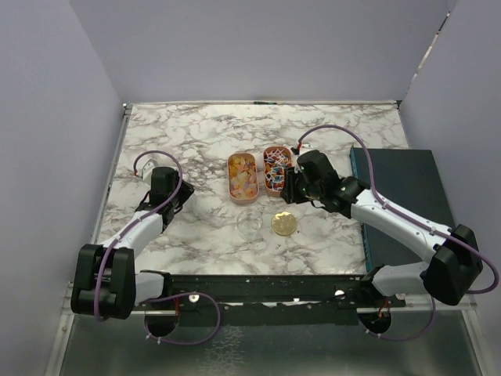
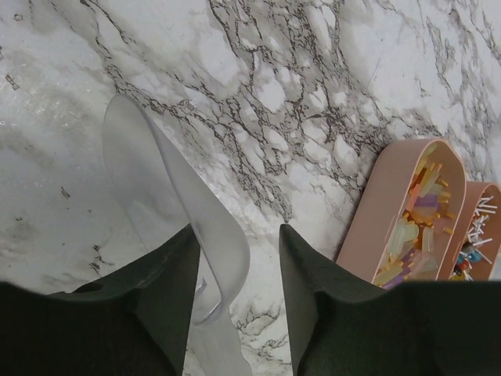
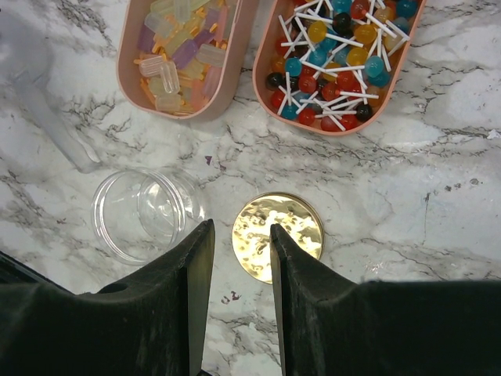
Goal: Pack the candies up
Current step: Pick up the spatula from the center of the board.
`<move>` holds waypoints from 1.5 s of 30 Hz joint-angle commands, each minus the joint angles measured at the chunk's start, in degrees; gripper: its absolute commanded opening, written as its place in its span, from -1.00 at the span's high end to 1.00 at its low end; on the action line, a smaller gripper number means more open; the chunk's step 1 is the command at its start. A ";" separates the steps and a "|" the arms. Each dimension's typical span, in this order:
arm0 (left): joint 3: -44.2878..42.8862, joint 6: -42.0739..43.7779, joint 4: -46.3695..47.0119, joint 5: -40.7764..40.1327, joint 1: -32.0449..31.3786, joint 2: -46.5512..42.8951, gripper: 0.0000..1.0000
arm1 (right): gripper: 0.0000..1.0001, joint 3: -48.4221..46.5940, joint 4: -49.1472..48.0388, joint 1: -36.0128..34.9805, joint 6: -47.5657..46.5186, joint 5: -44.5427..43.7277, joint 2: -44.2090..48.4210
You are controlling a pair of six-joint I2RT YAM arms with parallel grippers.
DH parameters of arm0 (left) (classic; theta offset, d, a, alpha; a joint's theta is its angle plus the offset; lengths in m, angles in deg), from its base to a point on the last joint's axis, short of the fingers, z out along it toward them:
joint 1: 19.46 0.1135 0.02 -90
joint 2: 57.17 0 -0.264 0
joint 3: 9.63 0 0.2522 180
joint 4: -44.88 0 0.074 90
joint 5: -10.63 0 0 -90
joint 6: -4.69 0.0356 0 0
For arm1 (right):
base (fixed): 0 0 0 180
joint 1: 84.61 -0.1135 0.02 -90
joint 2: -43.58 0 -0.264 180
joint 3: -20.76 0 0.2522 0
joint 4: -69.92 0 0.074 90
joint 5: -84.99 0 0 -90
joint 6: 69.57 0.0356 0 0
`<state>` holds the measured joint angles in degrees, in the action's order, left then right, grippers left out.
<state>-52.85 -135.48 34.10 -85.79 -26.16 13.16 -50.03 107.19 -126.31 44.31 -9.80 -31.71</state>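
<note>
Two oval pink trays hold the candies: pastel yellow, orange and purple pieces (image 3: pixel 178 48) in the left tray (image 1: pixel 242 178), and red, blue and yellow balls on white sticks (image 3: pixel 337 55) in the right tray (image 1: pixel 275 170). A clear, empty jar (image 3: pixel 145 213) lies beside a round gold lid (image 3: pixel 279 235). My right gripper (image 3: pixel 242 227) hovers open behind the lid, by the right tray's front right corner, holding nothing. My left gripper (image 2: pixel 237 231) is open around a translucent white scoop (image 2: pixel 164 196). The scoop rests against the left finger, with a gap to the right one.
A dark teal slab (image 1: pixel 403 204) covers the table's right side, under my right arm. The marble tabletop (image 1: pixel 188 133) is walled in by pale panels at the back and sides. The jar (image 1: pixel 250 222) and lid (image 1: pixel 283 224) sit just in front of the trays.
</note>
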 commanded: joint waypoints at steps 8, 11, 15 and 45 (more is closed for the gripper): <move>1.28 -0.43 2.49 1.38 0.57 0.94 0.54 | 0.23 0.68 -0.21 -0.52 -0.33 0.93 1.34; 1.37 -0.45 2.88 1.45 0.64 1.42 0.69 | 0.23 1.17 -0.43 -0.52 -0.04 0.84 1.51; 1.51 -0.72 3.19 0.94 0.66 1.91 0.98 | 0.23 1.70 -0.51 -0.50 0.24 0.94 2.03; -7.12 -3.62 -13.09 5.33 0.66 -13.36 1.00 | -0.12 -6.30 -12.98 -12.54 -11.97 11.65 -0.74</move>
<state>-57.81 -138.13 24.75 -84.06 -25.83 2.62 -52.96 98.64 -135.97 35.87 0.29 -29.13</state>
